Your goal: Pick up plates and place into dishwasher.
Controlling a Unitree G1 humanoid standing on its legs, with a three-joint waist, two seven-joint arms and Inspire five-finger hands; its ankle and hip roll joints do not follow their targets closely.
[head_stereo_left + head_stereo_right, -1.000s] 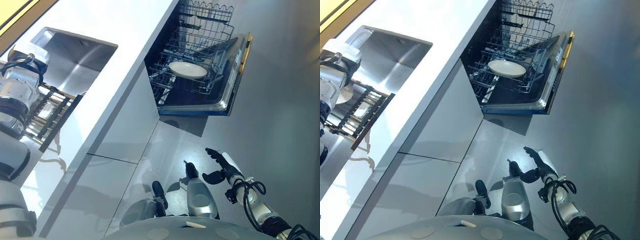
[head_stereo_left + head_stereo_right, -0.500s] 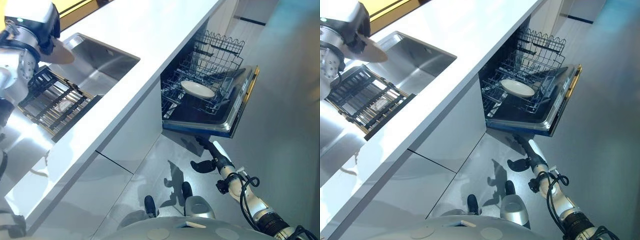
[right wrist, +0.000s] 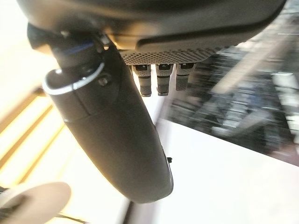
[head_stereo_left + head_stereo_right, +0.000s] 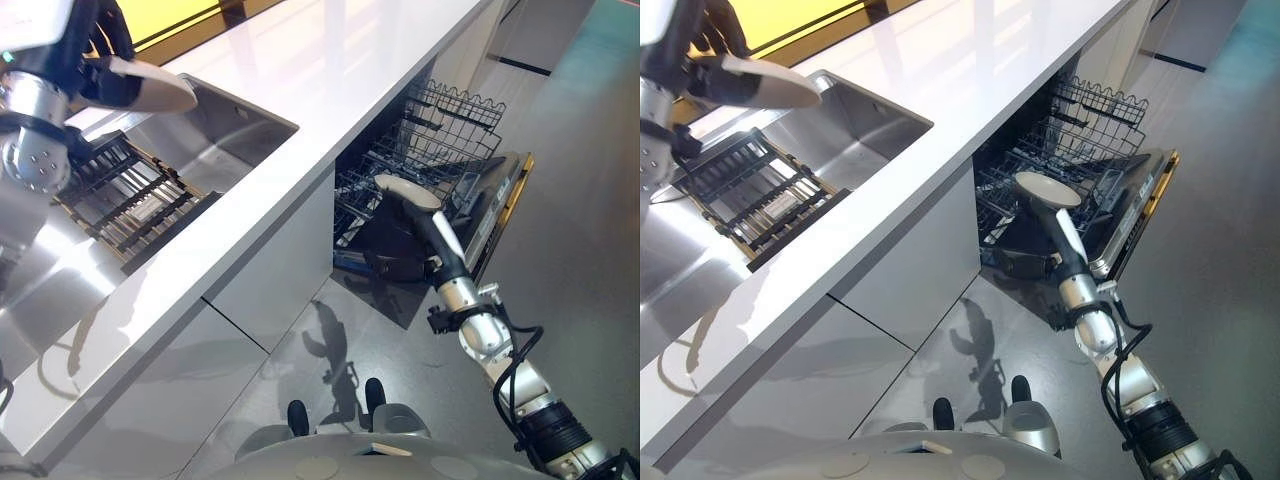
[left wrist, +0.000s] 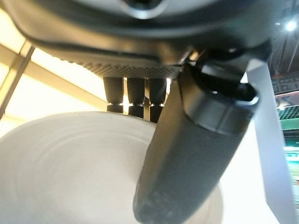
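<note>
Left hand has a cream plate pinched at the rim, thumb on one face and fingers on the other (left wrist view shows it best). It hangs roughly flat above the steel sink, just past the black slatted drying rack laid across the basin.

Right hand is raised above the dishwasher, over the lowered door. It's a dark shape against a dark interior, but those fingers are straight, not curled. The right wrist view settles it.

Step in hand, as I read it: carry the held plate across the white counter to the machine. To do it well:
- keep the pinch firm, since a rim grip is prone to slip if the plate tips
- clear the counter edge before dropping toward the lower rack
- tilt the plate upright before it goes between the tines

Containers:
- lower rack is pulled out, with one pale plate lying flat on the wires, probably not slotted
- upper rack looks empty from here, though the view is poor
- drying rack appears bare
- sink has nothing in it that I can make out
</note>
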